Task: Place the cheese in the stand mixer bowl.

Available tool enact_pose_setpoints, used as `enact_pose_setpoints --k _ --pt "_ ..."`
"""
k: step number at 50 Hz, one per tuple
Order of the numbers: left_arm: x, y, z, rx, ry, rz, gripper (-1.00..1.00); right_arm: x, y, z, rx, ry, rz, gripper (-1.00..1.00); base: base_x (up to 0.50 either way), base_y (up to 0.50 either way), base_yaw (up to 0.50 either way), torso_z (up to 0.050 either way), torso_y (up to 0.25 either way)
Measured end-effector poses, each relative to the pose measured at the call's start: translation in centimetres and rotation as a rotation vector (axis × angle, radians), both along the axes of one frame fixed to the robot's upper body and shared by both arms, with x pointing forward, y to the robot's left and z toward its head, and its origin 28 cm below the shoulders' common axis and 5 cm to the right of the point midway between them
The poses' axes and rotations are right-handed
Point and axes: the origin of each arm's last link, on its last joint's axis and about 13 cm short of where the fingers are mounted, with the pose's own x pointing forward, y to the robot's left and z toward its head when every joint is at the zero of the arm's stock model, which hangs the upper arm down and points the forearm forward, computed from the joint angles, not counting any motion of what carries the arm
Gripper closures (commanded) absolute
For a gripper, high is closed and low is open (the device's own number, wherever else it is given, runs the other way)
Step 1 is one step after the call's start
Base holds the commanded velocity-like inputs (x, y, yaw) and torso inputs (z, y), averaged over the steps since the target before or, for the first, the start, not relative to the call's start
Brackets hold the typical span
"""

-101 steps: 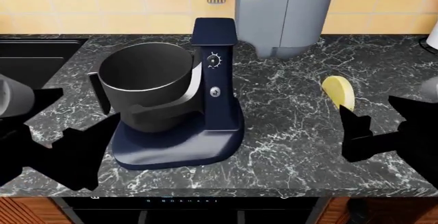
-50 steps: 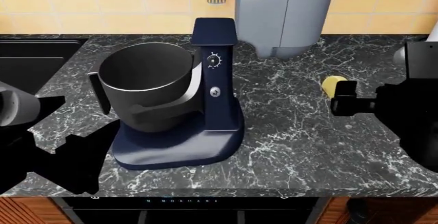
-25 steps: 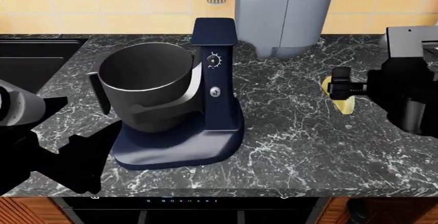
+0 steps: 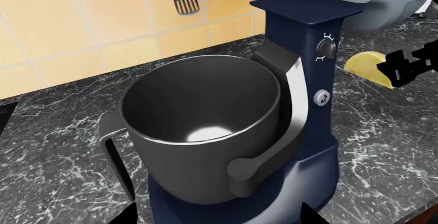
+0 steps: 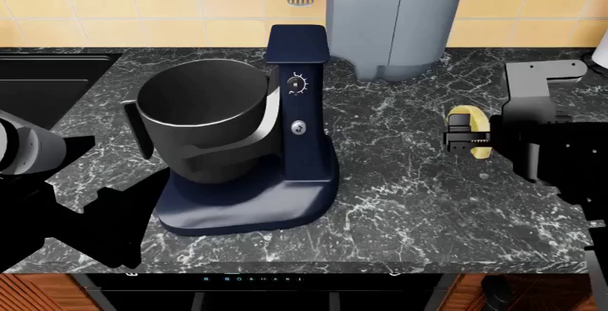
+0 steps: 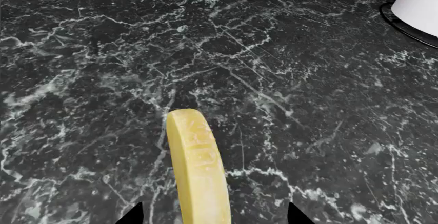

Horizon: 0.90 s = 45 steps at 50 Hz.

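cheese [image 6: 198,167] on edge on counter, between right gripper's [image 6: 213,215] wide-spread fingertips

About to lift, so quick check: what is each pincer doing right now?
Left pincer: open, holding nothing, near the stand mixer bowl.
Right pincer: open, straddling the cheese, not gripping yet.

Room around the mixer, pretty open on the right half of the frame

The counter [image 5: 399,183] between the navy stand mixer [image 5: 299,140] and the cheese [image 5: 472,134] is bare marble, so a hand gets a clean lane across the middle. The stand mixer bowl [image 5: 199,115] has an open mouth, nothing hanging over it, but the mixer's column stands right against its right side and blocks a low sideways approach. The tall grey appliance [image 5: 394,19] crowds the top centre. The right hand [image 5: 468,139] straddles the cheese, fingers apart either side.
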Motion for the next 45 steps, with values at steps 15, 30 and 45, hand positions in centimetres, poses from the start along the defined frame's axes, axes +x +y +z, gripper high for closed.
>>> enact_pose_setpoints --k 15,30,45 --pt "0.0 0.1 0.0 -0.001 0.000 0.005 -1.00 0.5 -0.3 -1.8 -0.015 0.069 -0.003 -1.00 0.00 0.00 0.00 0.000 0.000" --pt "0.1 0.1 -0.2 -0.002 0.004 0.006 -1.00 1.1 -0.4 -3.0 -0.008 0.087 -0.003 -1.00 0.00 0.00 0.00 0.000 0.000" --pt "0.1 0.2 -0.4 -0.004 0.009 0.011 -1.00 1.8 -0.3 -3.7 -0.016 0.070 0.009 1.00 0.00 0.00 0.00 0.000 0.000"
